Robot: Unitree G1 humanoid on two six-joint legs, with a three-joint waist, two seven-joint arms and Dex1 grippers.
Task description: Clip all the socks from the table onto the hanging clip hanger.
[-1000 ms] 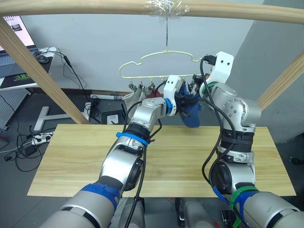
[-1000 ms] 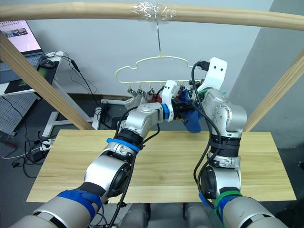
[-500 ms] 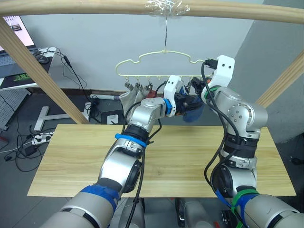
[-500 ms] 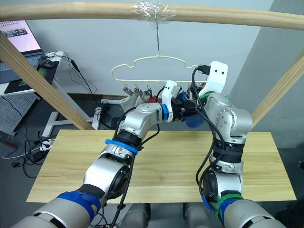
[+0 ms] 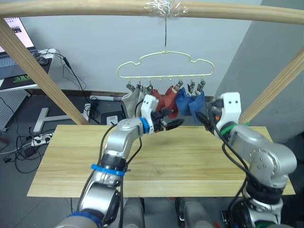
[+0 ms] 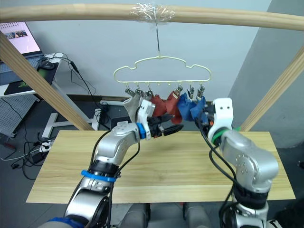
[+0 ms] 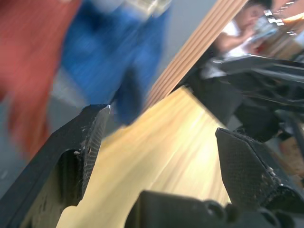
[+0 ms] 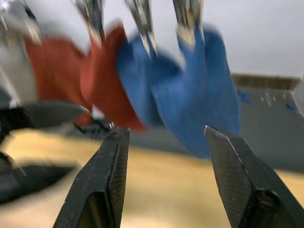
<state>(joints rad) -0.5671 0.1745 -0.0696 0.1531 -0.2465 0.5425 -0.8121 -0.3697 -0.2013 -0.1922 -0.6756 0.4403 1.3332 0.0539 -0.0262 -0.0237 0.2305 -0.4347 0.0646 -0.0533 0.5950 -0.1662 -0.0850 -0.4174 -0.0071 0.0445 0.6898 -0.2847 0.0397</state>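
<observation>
Socks [image 5: 164, 100] on clip hanger [image 5: 165, 66], no legible writing; left end effector [image 5: 172, 123] and right end effector [image 8: 166, 185] both apart, empty.

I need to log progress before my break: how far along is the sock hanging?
It looks essentially done. Grey socks, rust-red socks and blue socks all hang from the clip hanger, though the exact count is hard to confirm. The table shows no socks. The left claw and right claw are open, holding nothing. Nothing visible remains to clip.
</observation>
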